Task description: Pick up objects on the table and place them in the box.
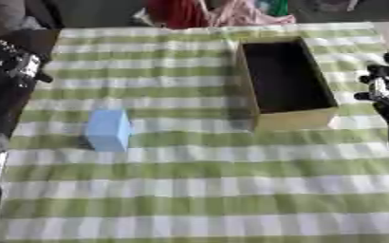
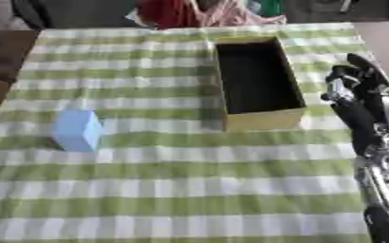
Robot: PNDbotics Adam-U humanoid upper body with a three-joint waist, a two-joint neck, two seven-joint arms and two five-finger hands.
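A light blue block (image 1: pixel 108 129) stands on the green-and-white checked tablecloth, left of centre. An open cardboard box (image 1: pixel 293 119) with a dark inside sits to the right of centre, and nothing shows inside it. My left hand (image 1: pixel 17 64) hovers at the table's left edge, up and to the left of the block and well apart from it. My right hand (image 2: pixel 351 81) hangs just right of the box, fingers relaxed and holding nothing, without touching the box.
The checked cloth (image 1: pixel 198 190) covers most of the table, with a wide bare stretch in front. Red and pink fabric (image 1: pixel 206 13) lies beyond the far edge. My right forearm (image 2: pixel 379 156) runs along the right side.
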